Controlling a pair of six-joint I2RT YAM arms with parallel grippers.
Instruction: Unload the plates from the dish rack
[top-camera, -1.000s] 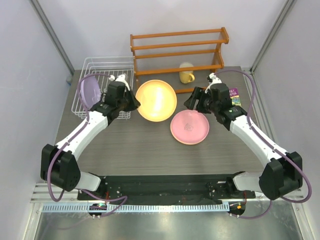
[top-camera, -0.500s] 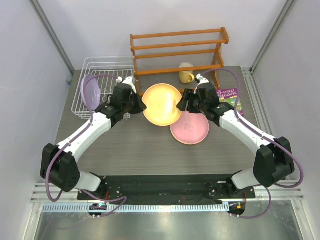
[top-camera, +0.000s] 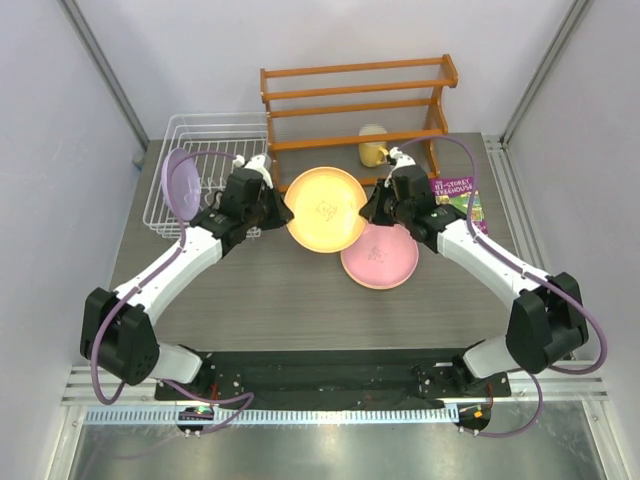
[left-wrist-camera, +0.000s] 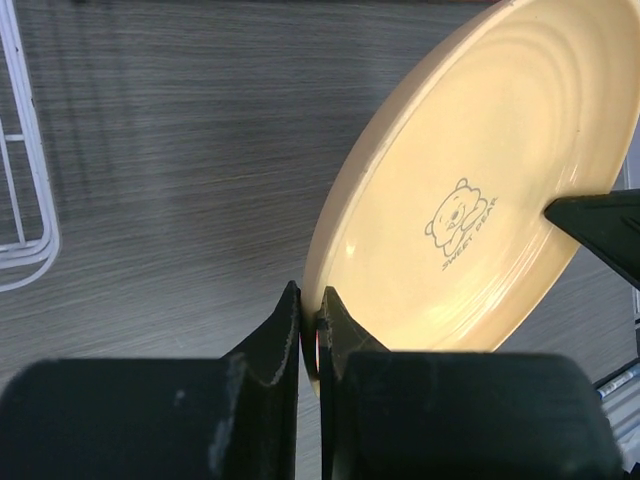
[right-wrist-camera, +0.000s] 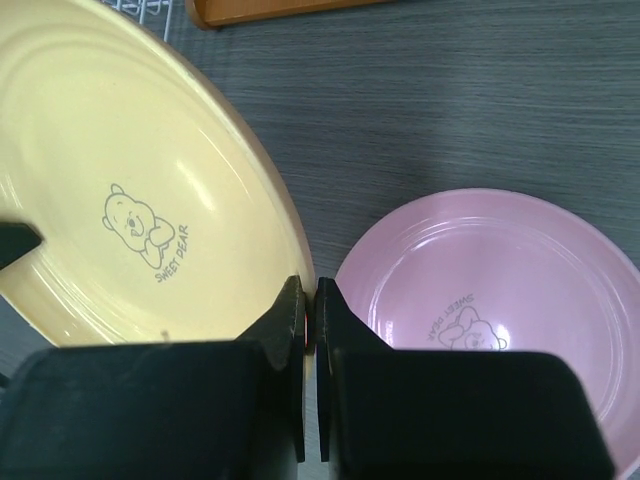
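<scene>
Held item: round yellow-orange plastic plate (top-camera: 322, 208) with bear print, tilted, over the grey wood-grain table (top-camera: 260, 290), gripped at two rim points.
Seen from the top: left gripper (left-wrist-camera: 310, 300) pinched tight on the plate's rim at 9 o'clock; right gripper (right-wrist-camera: 310, 295) pinched tight on the rim at 3 o'clock. Round pink plastic plate (top-camera: 385, 262) flat on the table at 5 o'clock, just beside. Round lavender plastic plate (top-camera: 178, 182) upright in the white wire dish rack (top-camera: 215, 125) at 10 o'clock. Yellow mug (top-camera: 372, 150) by the orange wooden slatted shelf (top-camera: 355, 90), 1 o'clock.
</scene>
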